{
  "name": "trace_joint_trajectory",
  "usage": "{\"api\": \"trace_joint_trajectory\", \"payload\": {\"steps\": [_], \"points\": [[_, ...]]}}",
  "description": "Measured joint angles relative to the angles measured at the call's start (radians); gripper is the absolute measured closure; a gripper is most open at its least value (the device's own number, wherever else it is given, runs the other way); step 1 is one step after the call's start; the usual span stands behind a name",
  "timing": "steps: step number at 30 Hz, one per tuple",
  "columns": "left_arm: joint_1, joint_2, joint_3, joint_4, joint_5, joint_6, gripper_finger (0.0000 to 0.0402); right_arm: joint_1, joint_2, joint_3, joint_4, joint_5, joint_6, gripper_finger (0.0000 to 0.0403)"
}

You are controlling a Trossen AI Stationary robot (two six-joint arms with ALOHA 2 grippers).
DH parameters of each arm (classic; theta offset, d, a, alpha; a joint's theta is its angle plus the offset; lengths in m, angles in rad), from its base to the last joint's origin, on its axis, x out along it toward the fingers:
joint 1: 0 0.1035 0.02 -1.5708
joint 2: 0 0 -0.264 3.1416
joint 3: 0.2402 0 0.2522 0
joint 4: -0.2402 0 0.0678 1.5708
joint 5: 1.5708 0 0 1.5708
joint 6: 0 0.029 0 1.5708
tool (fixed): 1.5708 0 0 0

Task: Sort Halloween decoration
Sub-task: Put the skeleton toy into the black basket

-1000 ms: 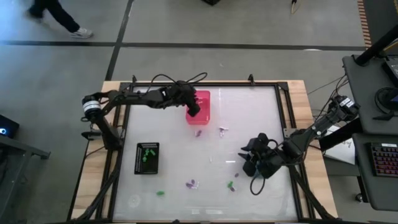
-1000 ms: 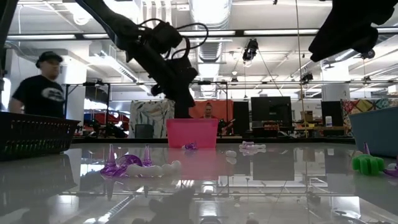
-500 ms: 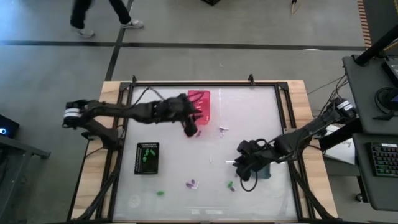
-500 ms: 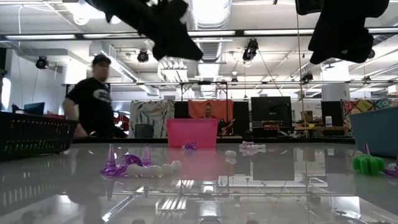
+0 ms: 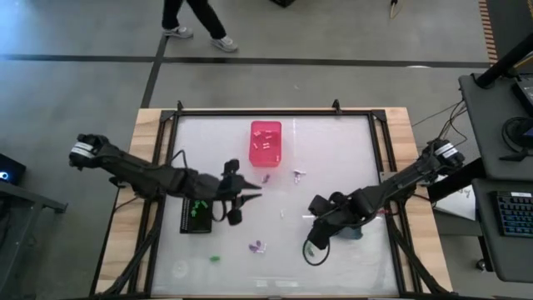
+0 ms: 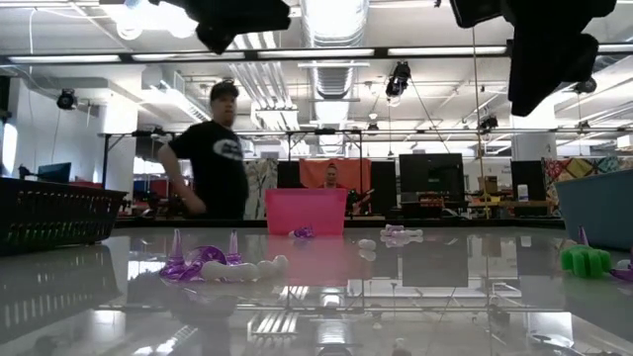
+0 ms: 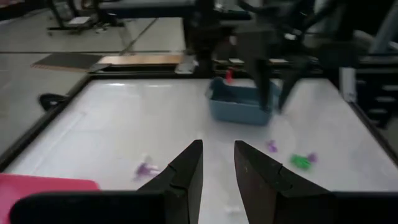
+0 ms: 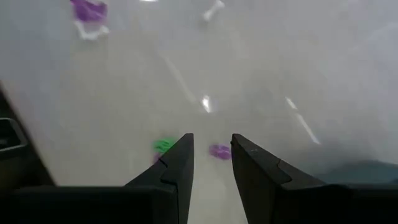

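Note:
Tiny Halloween decoration pieces lie scattered on the white table: a purple one, a green one, a purple one and a purple-and-white one near the pink bin. My left gripper hovers open beside the black bin, nothing between its fingers. My right gripper hangs open, tipped down over a green piece and a purple piece, clear of both.
The grey-blue bin stands at the right, partly under my right arm. The pink bin holds several pieces, and green ones lie in the black bin. A person walks past beyond the table's far edge. Bare table lies in the middle.
My left gripper has swung from over the pink bin toward the table's near-left, ending beside the black bin, and has risen and turned. My right gripper has moved toward the table's left and near edge and tipped further down, over the green and purple pieces.

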Motion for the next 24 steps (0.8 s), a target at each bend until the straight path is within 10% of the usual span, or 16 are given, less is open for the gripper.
{"api": "trace_joint_trajectory", "payload": {"steps": [13,24], "points": [[-0.128,0.000,-0.025,0.003,-0.069,-0.034,0.0327,0.035,0.255,0.207,-0.094,-0.054,-0.751,0.0305],[-0.165,0.000,-0.026,0.002,-0.070,-0.053,0.0327,0.052,0.340,0.220,-0.120,-0.053,-0.994,0.0305]]}}
